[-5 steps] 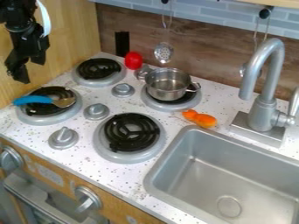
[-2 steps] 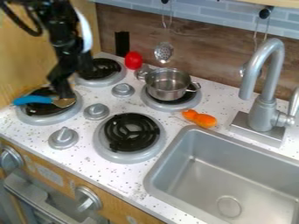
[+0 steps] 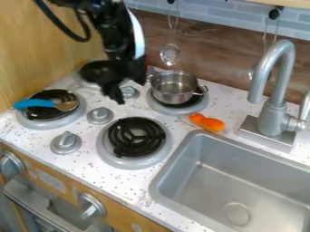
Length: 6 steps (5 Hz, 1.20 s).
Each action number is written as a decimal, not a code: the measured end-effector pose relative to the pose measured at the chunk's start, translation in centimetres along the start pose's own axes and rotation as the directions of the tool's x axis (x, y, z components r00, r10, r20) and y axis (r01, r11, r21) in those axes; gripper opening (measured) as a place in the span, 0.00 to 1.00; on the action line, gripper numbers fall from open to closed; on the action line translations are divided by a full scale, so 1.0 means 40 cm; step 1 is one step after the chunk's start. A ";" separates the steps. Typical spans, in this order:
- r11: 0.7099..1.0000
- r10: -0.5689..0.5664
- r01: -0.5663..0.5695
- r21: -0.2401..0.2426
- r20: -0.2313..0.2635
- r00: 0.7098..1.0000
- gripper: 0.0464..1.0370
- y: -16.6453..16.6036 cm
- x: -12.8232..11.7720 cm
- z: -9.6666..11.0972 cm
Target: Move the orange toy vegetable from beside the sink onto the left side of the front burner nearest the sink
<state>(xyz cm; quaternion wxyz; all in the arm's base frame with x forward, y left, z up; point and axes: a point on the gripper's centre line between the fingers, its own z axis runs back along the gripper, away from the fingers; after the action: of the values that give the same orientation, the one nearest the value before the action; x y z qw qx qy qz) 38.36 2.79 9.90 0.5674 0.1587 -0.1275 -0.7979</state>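
Camera view: the fingers (image 3: 111, 89) look parted and empty, left of the pot (image 3: 174, 93) on the burner (image 3: 172, 111) near the back edge of the bench (image 3: 84, 158), so a sound grasp probably needs slow, square straddling of its rim.

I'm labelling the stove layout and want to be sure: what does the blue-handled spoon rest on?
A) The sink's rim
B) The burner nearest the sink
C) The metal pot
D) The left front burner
D: the spoon lies across the left front burner's black coil.
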 end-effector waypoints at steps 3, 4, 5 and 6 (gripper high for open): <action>0.981 -0.195 0.186 0.063 0.190 0.962 0.96 0.041 0.141 -0.093; 0.971 -0.236 0.220 0.091 0.243 0.941 0.96 0.071 0.154 -0.127; 0.961 -0.274 0.243 0.135 0.316 0.908 0.96 0.087 0.180 -0.163; 0.951 -0.298 0.250 0.182 0.332 0.895 0.96 0.116 0.185 -0.188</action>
<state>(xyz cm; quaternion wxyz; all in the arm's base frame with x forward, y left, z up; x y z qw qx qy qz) 43.10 -5.89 3.97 0.4046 0.0662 -0.2576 -0.8749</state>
